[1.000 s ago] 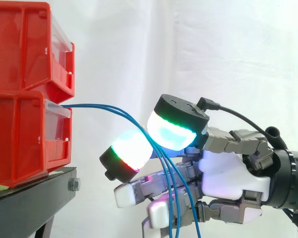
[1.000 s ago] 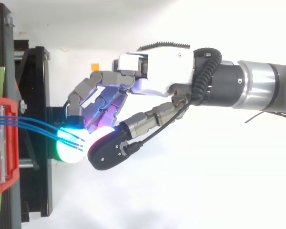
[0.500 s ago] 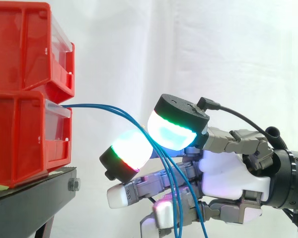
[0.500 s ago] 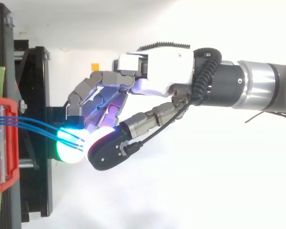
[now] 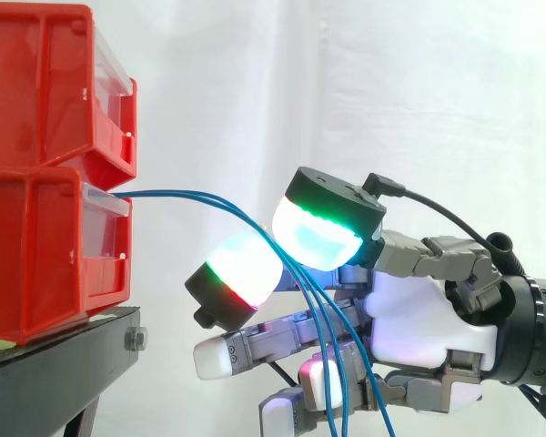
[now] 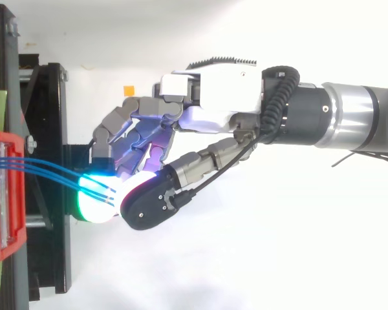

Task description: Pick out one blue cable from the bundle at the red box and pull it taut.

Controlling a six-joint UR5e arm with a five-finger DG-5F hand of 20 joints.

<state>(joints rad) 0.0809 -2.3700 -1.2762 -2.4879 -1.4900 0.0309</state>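
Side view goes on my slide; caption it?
Hand pinches slack blue cables from the lower red bin between glowing pads.

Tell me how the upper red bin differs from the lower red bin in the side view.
The upper red bin sits stacked on the lower red bin, which rests on the black stand. The blue cables come out at the top of the lower red bin's front, while none leave the upper red bin. Both are red with a clear front panel.
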